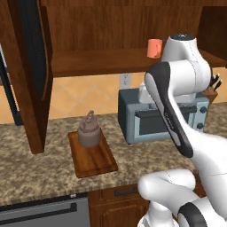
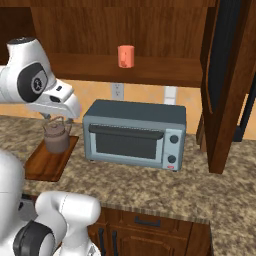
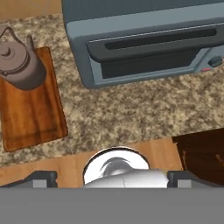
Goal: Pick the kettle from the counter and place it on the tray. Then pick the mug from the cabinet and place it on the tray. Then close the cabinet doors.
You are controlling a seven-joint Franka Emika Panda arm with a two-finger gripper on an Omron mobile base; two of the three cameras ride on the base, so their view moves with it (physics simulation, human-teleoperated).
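- On the counter [image 1: 40, 164] we see the tray [image 1: 95, 162], with the kettle [image 1: 89, 131] upright on its far end, handle up.
- Just right of the tray we see a grey-blue toaster oven [image 2: 135, 132], door shut, apart from the tray.
- Up on the cabinet [image 2: 100, 30] shelf we spot the mug [image 2: 126, 56], upright, alone, near the shelf's front edge.
- Both cabinet doors hang open: left door [image 1: 31, 75] and right door [image 2: 227, 85].
- Behind the oven we note a wall outlet [image 2: 117, 90].
- From the hand view we look down on kettle, tray and oven; fingers [image 3: 43, 178] are spread wide at the bottom edge, with nothing between them.
- Our arm is raised above the counter, clear of the kettle and the mug.
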